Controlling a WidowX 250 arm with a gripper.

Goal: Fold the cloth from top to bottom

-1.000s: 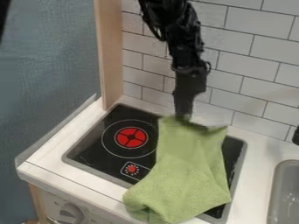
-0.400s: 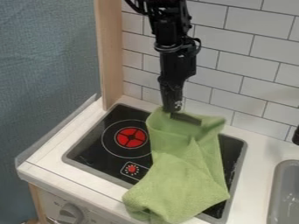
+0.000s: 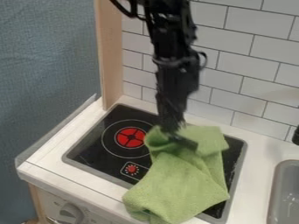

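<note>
My gripper [image 3: 176,135] lower in frame than moment ago, just right of centre; top part of green cloth [image 3: 175,186] has come down with it, now bunched into crease. Means top-to-bottom fold is begun, I judge, far from done: top edge must still travel toward lower edge. I have cloth pinched near its top. Rest of cloth spreads below my grip, across black stovetop [image 3: 93,150], toward bottom centre of frame.
</note>
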